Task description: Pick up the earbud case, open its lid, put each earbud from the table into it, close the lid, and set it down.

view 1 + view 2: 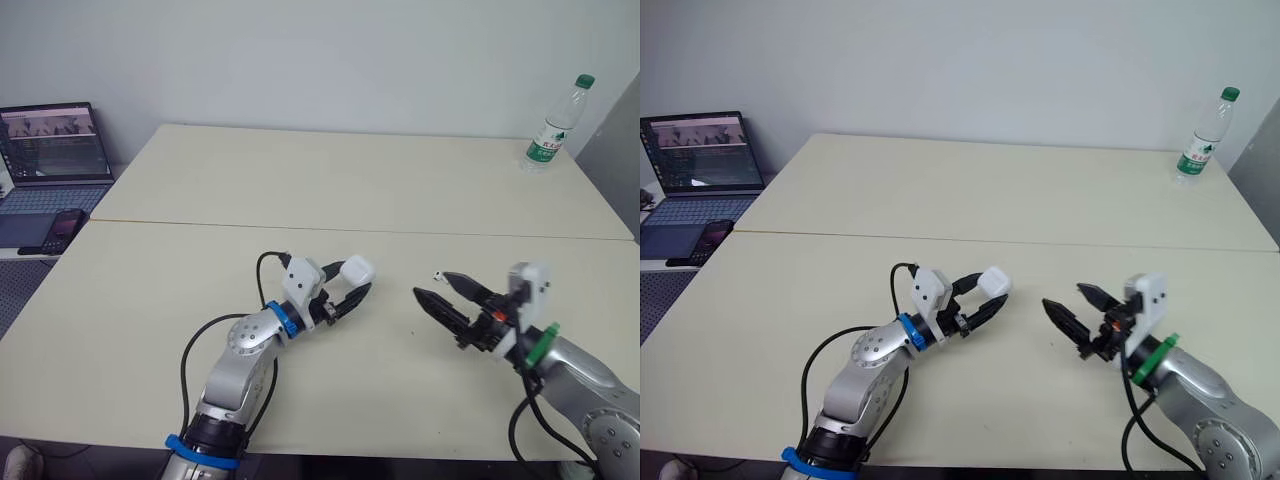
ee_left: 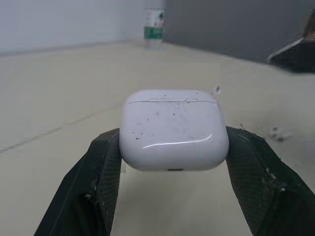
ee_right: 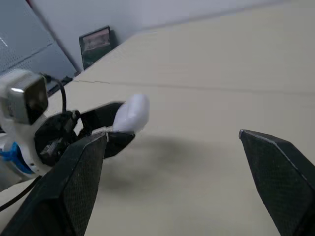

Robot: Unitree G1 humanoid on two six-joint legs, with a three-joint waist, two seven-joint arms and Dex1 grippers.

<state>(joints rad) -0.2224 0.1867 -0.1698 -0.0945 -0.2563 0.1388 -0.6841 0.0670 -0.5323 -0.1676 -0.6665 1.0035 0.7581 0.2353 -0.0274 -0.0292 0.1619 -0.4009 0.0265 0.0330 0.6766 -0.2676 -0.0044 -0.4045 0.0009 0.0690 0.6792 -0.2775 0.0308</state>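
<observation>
Two grippers: left gripper [image 1: 356,279] clamps earbud case [image 2: 173,129]; right gripper [image 1: 429,283], spread apart, faces it.

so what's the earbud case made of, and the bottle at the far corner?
earbud case: likely hard white plastic, glossy; a bright highlight streak runs across it, dark specks sit on top. bottle: probably thin clear plastic; see-through body, green cap and label.
</observation>
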